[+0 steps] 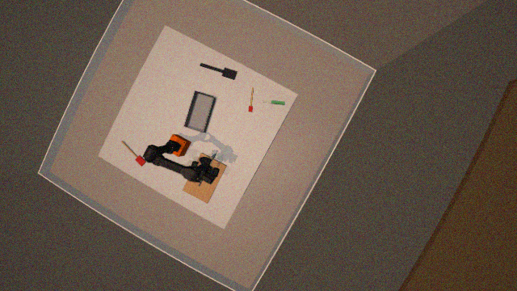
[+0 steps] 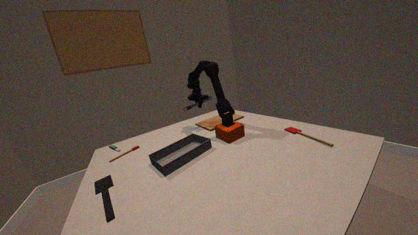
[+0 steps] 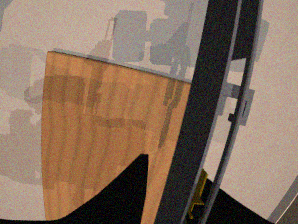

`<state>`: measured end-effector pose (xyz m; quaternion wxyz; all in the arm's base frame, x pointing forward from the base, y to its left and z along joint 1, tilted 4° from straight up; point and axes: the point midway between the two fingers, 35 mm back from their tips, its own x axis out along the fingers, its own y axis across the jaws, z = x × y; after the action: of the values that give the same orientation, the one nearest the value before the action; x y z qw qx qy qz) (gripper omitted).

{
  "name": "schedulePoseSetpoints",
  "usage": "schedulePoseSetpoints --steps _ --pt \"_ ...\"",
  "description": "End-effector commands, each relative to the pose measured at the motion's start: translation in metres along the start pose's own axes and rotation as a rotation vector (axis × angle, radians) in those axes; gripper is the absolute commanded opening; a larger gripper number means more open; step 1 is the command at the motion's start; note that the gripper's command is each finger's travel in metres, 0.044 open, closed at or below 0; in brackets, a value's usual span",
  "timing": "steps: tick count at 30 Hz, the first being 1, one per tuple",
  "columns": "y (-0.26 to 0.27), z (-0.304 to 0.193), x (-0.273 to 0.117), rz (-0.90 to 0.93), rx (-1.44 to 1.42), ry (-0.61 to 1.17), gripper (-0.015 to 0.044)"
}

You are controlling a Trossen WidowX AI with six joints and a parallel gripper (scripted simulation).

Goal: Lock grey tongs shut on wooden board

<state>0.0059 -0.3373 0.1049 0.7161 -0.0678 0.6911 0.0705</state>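
Observation:
The grey tongs (image 1: 214, 154) (image 2: 191, 107) (image 3: 192, 107) are held in the air above the wooden board (image 1: 196, 193) (image 2: 211, 122) (image 3: 70, 150), clear of its surface. In the wrist view their long arms run side by side with a narrow gap; whether the hinge is locked cannot be seen. My gripper (image 1: 207, 170) (image 2: 200, 104) (image 3: 159, 162) is shut on the tongs near their middle, and the tongs stick out on both sides of it. The roasting tin (image 1: 189, 110) (image 2: 189, 157) stands away from the gripper without the tongs in it.
The orange arm base (image 1: 181, 145) (image 2: 230, 132) stands beside the board. A red-headed tool (image 1: 140, 160) (image 2: 292, 130) lies beyond the base. A black spatula (image 1: 229, 73) (image 2: 104, 185), a small red-tipped brush (image 1: 250, 108) (image 2: 135, 148) and a green-handled tool (image 1: 278, 103) (image 2: 113, 147) lie past the tin.

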Motion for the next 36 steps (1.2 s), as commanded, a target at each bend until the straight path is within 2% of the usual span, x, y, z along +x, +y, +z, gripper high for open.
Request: schedulePoseSetpoints --steps 1,24,31,36 --pt "0.004 -0.021 0.000 0.001 0.057 0.005 -0.0150" --pt "0.058 -0.139 0.000 0.011 0.415 0.014 -0.0150" --pt "0.061 -0.142 0.001 0.015 0.424 0.019 -0.0150" --pt "0.062 -0.139 0.008 0.079 0.434 0.108 -0.0150"
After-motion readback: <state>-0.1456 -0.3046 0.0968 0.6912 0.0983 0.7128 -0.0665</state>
